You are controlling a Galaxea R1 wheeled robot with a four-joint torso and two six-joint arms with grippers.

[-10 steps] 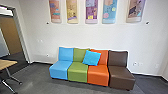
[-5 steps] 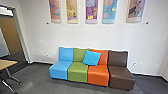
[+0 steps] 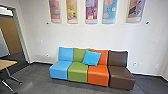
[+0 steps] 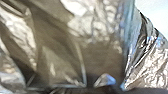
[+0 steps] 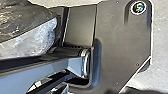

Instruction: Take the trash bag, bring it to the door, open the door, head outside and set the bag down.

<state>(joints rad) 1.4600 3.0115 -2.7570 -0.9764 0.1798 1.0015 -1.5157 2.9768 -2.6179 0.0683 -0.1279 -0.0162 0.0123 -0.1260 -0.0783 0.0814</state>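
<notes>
Trash bag (image 4: 57, 47): near the left wrist camera, glossy dark film in deep folds. A dark, wrinkled bulk with a paler part, taken to be the same bag, also lies near the robot's base plate (image 5: 122, 40) in the right wrist view. Judgement: the bag is being carried from the left hand, close to the body, so that its weight sits near the base and the load swings little during driving. The taut creases would fit a gathered, loaded sack; thin film could snag or tear at a door frame.

Room, taking 12 o'clock as straight ahead: four-seat couch (image 3: 77, 75) at 12 to 1, back to the wall, presumably to leave the floor free for passage. Turquoise cushion (image 3: 91, 58) leans across the green and orange backrests, which prop it. Doorway (image 3: 20, 37) at 10 to 11; table (image 3: 7, 64) at 10, nearer, its splayed legs a possible catch point for a wide load turning that way.

Hard to make out: left hand, cannot tell if wide, narrow or closed on the bag; right hand, likewise cannot tell. Bag's neck not identifiable; whether its underside touches anything, unclear. Table cut off by the frame edge. Whether the doorway leads outside, undetermined.
</notes>
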